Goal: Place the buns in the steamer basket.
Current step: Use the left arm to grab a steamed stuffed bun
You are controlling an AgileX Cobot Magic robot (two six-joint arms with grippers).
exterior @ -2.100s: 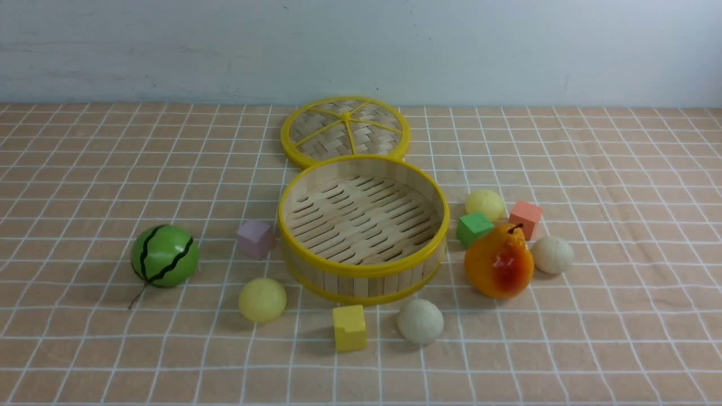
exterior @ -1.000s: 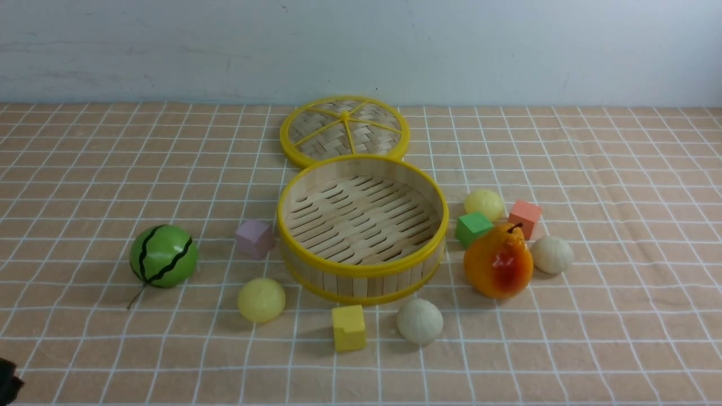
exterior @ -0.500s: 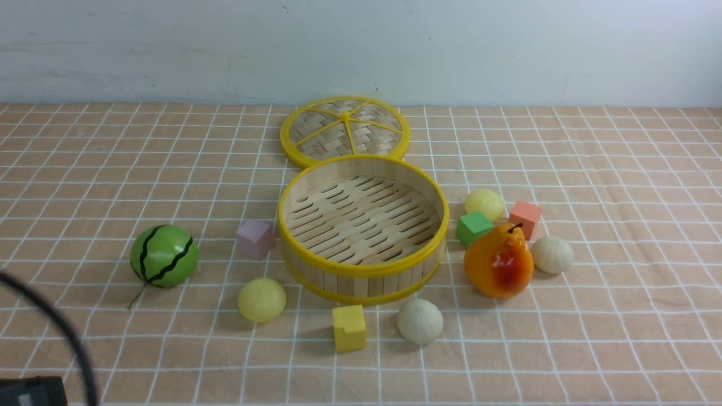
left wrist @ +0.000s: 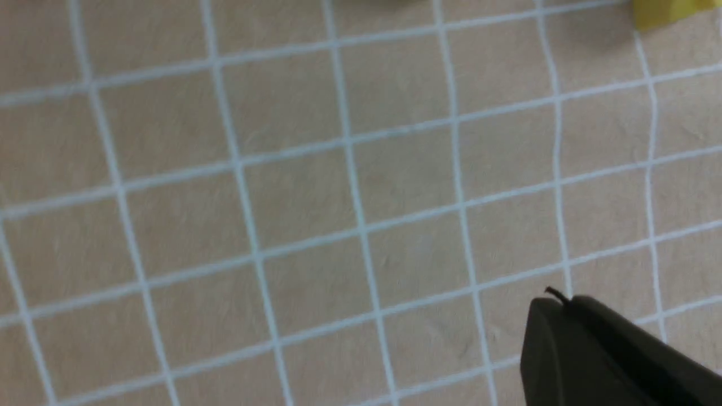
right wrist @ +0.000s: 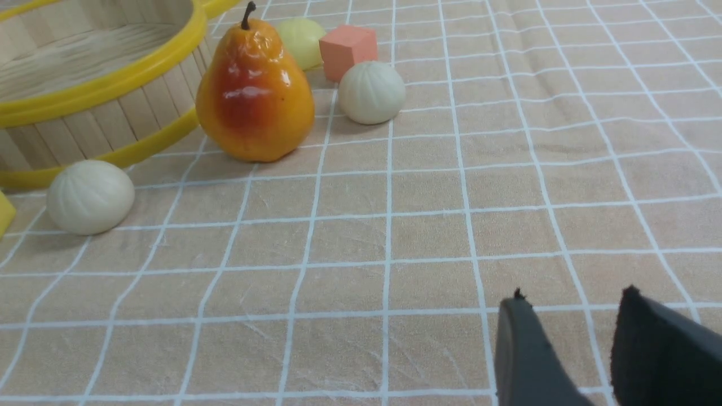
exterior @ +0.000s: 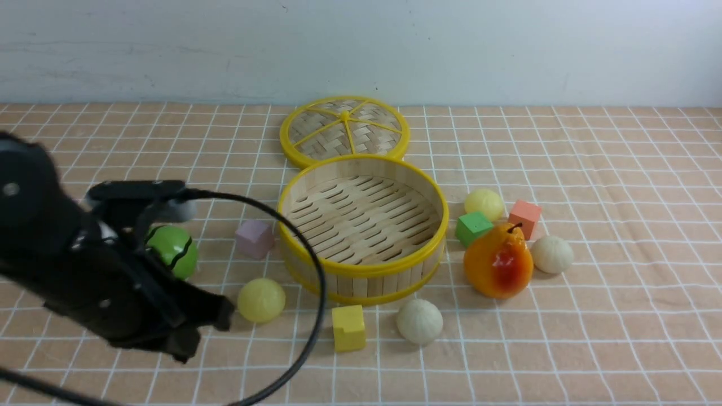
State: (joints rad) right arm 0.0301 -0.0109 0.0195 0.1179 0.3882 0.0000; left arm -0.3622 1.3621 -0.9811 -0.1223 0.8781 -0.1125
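Noted left gripper (exterior: 214,318) clenched on nothing beside yellow bun (exterior: 261,300), front-left of empty steamer basket (exterior: 361,279) at centre of table (exterior: 592,349). Right gripper (right wrist: 564,349) parted, idle. Open wide, centre over bun, squeeze gently.

A peach tablecloth with a white grid (exterior: 620,316) is spread across the lower frame of the front view, and a pale plain wall (exterior: 507,51) is seen along the top. A flat round woven bamboo lid with yellow rim and spokes (exterior: 344,131) is laid at upper centre. A green ball with black wavy stripes (exterior: 172,251) is seen at mid left, partly hidden, and a pale purple cube (exterior: 255,238) is set to its right. A yellow cube (exterior: 349,327) is placed at lower centre. At mid right a glossy orange pear with a red blush (exterior: 498,262) is stood upright, flanked at upper left by a green cube (exterior: 474,228) and at upper right by a salmon cube (exterior: 525,217).
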